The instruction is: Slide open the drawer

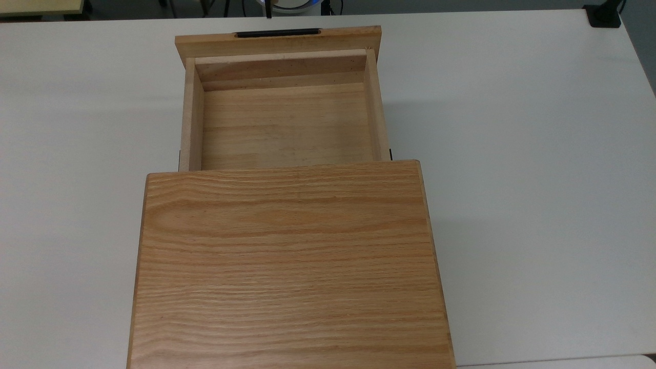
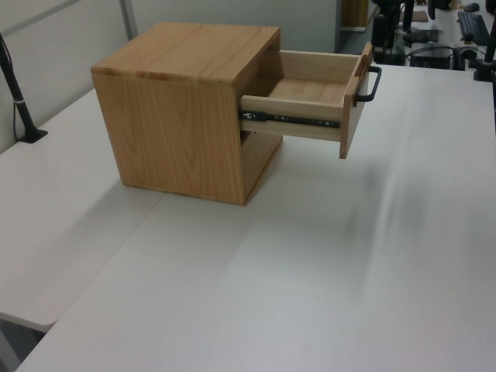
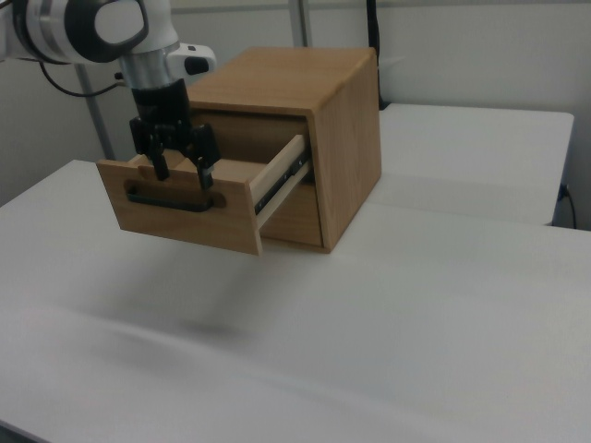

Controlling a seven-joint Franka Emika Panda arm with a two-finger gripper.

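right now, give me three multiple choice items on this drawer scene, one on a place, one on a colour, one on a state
1. Where is the gripper in the right view?
A. just above the handle
B. on the cabinet top
C. on the table

2. What colour is the drawer's handle?
A. silver
B. black
C. white

3. What state is the drawer in?
A. shut
B. pulled far out
C. taken out of the cabinet

Key: 1 A, its open fingers hang at the front panel's top edge; 2 B, a dark bar on the front panel; 3 B, its bare floor shows while slide rails still join it to the cabinet.
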